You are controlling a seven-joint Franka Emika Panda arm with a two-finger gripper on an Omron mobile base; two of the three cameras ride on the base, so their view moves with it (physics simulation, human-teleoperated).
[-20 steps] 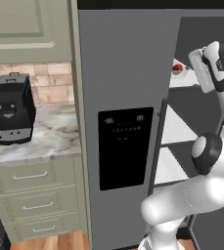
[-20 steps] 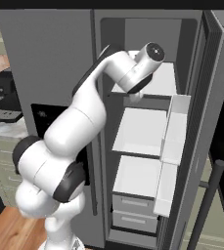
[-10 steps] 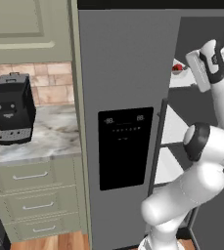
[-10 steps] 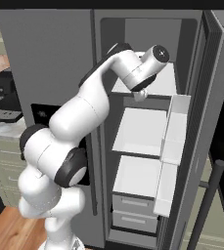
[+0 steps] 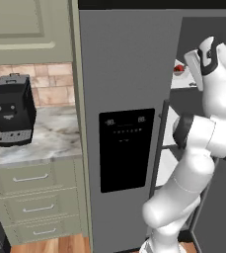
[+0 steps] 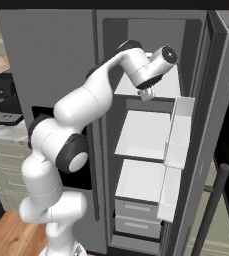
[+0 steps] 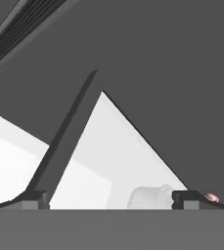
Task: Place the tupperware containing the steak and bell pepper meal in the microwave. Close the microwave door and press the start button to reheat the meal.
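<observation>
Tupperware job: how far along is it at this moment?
Early stage. Done: the fridge stands open, its white shelves exposed. In hand: the arm reaches over the top shelf, and the pincer looks spread in the hand view, holding nothing. The tupperware sits on that shelf, not yet grasped. Left: grasp it, carry it to the microwave, close the door, press start.

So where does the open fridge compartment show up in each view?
Left base view: the open fridge compartment is at the upper right, behind the arm.
Right base view: it fills the centre, with the arm reaching in.
Hand view: its grey walls rise beyond the spread fingers.
Shared landmark: the white shelves.
</observation>
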